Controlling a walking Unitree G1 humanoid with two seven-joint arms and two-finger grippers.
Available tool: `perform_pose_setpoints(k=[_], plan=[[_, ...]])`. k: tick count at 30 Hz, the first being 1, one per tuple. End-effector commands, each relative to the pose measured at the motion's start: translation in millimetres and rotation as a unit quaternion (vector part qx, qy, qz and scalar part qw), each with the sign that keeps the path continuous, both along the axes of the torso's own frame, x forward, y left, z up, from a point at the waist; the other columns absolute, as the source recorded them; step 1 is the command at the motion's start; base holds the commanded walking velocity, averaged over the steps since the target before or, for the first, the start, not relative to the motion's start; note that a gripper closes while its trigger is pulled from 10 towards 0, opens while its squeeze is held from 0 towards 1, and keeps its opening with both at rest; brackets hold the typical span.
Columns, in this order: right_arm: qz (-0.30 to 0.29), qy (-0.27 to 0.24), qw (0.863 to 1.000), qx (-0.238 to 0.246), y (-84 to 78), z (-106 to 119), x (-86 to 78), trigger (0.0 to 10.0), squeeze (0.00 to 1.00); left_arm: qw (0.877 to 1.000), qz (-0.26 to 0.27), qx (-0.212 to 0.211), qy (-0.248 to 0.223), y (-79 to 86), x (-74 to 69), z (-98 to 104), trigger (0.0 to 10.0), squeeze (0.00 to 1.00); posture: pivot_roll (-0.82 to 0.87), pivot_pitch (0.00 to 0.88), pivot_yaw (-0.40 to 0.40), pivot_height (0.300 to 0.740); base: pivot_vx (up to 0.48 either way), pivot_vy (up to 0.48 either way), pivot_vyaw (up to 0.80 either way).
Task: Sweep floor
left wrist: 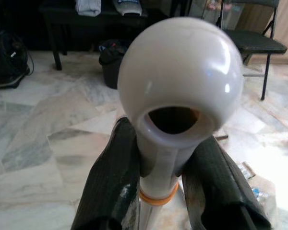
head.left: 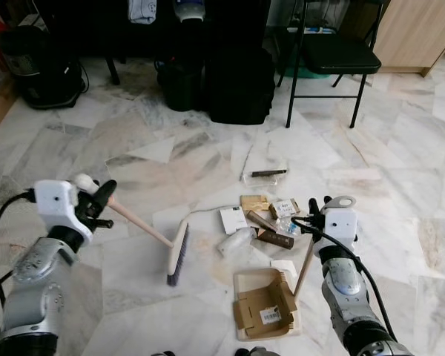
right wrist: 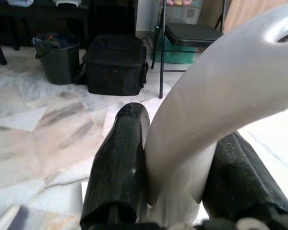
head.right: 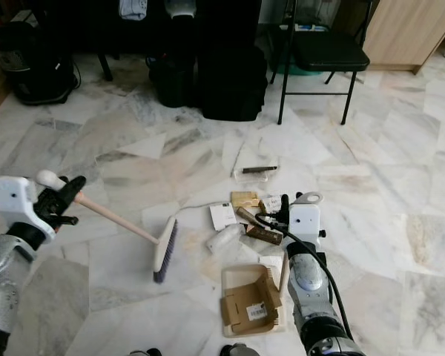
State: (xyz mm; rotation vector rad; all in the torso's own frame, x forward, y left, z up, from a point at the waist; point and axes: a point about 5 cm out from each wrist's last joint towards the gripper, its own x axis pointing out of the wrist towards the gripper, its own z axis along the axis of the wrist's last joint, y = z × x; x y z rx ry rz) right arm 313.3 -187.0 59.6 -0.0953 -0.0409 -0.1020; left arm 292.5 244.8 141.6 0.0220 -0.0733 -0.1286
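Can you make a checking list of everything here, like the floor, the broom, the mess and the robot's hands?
Surface: white marble floor.
Job's things: broom head on floor; dustpan holds a cardboard piece.
Clutter: litter pile just past the dustpan; clear sleeve beyond.
Grippers: left gripper shut on broom handle; right gripper shut on dustpan handle.
Cables: black cables on both arms.
Surroundings: folding chair, black bag, bin.

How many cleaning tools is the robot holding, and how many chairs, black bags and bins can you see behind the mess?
Brooms: 1, held by the left gripper
Dustpans: 1, held by the right gripper
Folding chairs: 1
Black bags: 1
Bins: 1
Total: 5
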Motion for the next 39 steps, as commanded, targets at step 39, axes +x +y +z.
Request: perform_pose_setpoints(k=[39], plan=[[-0.046,-0.116,0.973,0.195,-13.0,30.4,-11.5,10.0,0.00,0.993,0.100,-0.032,-0.045,-39.3,21.0,-28.1,10.0,0.00,-0.04,0.031,0.001,0.740,0.000,0.000,0.00]])
